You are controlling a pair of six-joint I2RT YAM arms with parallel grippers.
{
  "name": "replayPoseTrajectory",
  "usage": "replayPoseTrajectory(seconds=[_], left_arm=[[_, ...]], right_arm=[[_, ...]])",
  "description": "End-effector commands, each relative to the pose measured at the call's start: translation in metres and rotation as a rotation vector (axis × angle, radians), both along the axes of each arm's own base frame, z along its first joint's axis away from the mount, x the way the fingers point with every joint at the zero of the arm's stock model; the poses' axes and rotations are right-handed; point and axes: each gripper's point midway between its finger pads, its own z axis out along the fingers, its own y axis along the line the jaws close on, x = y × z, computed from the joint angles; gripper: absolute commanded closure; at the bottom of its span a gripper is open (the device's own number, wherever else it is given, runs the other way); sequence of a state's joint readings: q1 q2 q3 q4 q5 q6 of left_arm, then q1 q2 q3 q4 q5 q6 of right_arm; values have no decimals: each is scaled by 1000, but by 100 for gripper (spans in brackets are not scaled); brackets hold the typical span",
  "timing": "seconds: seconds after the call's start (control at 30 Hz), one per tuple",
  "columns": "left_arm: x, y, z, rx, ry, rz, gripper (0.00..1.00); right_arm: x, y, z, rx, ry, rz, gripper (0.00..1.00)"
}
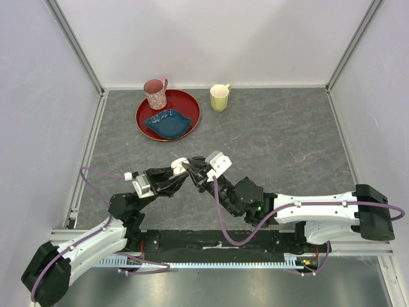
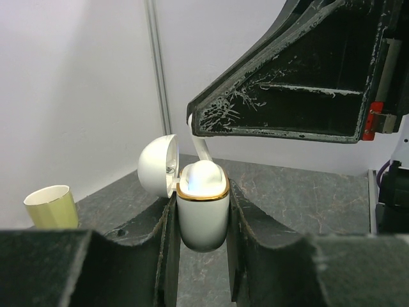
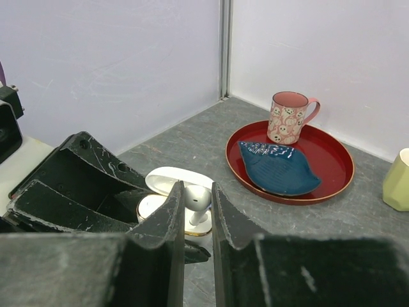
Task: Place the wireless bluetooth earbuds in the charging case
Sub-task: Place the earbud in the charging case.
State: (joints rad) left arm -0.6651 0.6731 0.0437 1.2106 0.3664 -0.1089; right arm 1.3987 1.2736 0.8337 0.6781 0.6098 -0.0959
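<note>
Holds the charging case (image 2: 203, 204) upright in the left claw (image 2: 202, 233), jaws closed tight on its two sides, lifted clear of the desk (image 1: 281, 141) and turned toward the other arm. Leaves the lid (image 2: 156, 167) swung open to the left, so the gold-rimmed mouth faces up with nothing across it. Pinches one earbud (image 3: 197, 199) in the right claw (image 3: 198, 190), jaws nearly together on it, directly over that mouth. Shows, from the left wrist, a thin white stem running up to the right claw's tip and a white bulb down at the rim (cannot tell whether that bulb belongs to the pinched earbud or to a second one already seated).

Looks like the insertion step itself, close to done for this piece. Makes sense as a two-armed hold: steadies a light, glossy case that would likely skate or tip if pushed while lying loose, and lines the socket up under the claw above. Calls next for a short straight push and a release, then probably closing the lid.

Leaves the red tray (image 1: 185, 102) with its pink mug (image 1: 155, 94) and blue dish (image 1: 167, 121), and the yellow mug (image 1: 220, 97), well apart at the back, out of the way.
</note>
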Motion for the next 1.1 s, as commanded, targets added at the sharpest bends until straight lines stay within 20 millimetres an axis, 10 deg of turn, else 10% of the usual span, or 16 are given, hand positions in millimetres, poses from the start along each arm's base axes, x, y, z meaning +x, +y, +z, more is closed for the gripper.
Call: replayPoseTrajectory(seconds=[0.0, 1.07], left_arm=[[-6, 8, 34, -93, -65, 5, 98], [0, 6, 38, -114, 12, -9, 98]], right_arm=[[4, -5, -2, -20, -39, -43, 100], [-3, 6, -2, 13, -61, 22, 100]])
